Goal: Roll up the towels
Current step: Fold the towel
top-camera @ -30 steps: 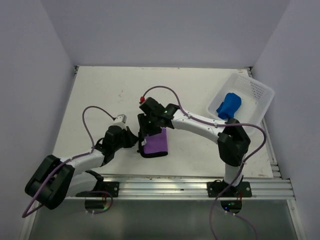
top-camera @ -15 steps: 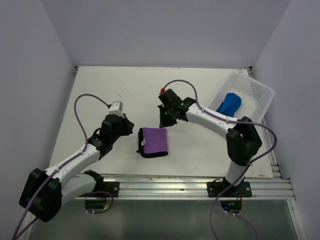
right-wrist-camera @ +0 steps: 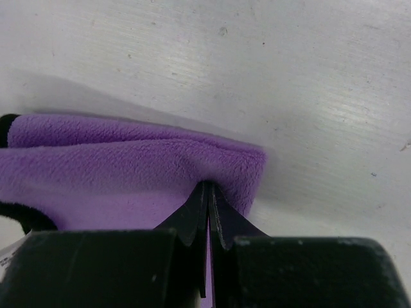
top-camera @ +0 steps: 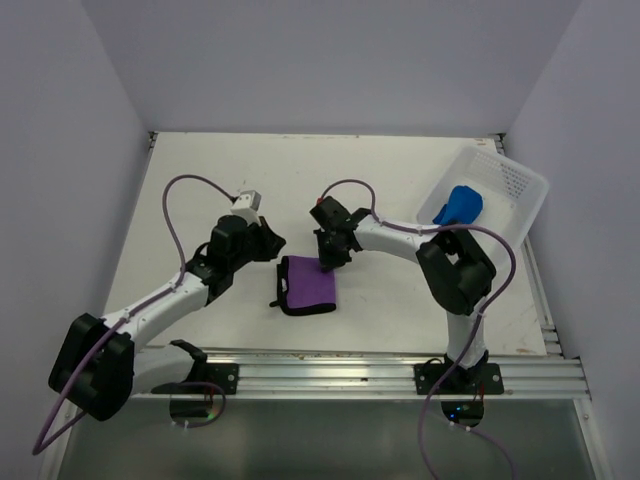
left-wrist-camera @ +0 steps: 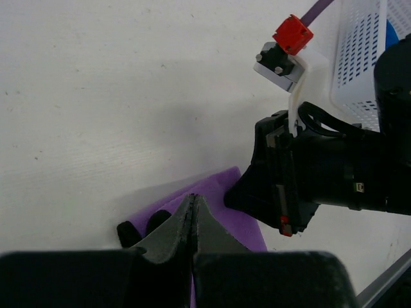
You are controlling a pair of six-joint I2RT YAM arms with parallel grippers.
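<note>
A folded purple towel [top-camera: 310, 285] with black trim lies flat on the table in front of the arms. My right gripper [top-camera: 328, 264] is at its far right corner. In the right wrist view its jaws [right-wrist-camera: 207, 187] are shut, and the purple towel [right-wrist-camera: 96, 160] puckers into a fold at the tips. My left gripper [top-camera: 274, 250] is raised above the table near the towel's far left corner. Its jaws [left-wrist-camera: 192, 197] are shut over the purple towel [left-wrist-camera: 221, 187], with nothing seen between them. The blue towel [top-camera: 462, 205] lies bunched in the basket.
The white perforated basket [top-camera: 520, 185] stands at the table's far right and also shows at the right edge of the left wrist view [left-wrist-camera: 359, 58]. The right arm's wrist [left-wrist-camera: 321, 173] is close in front of my left gripper. Walls enclose the table.
The right gripper came down onto the towel's far right corner and shut. The left gripper lifted away from the towel.
</note>
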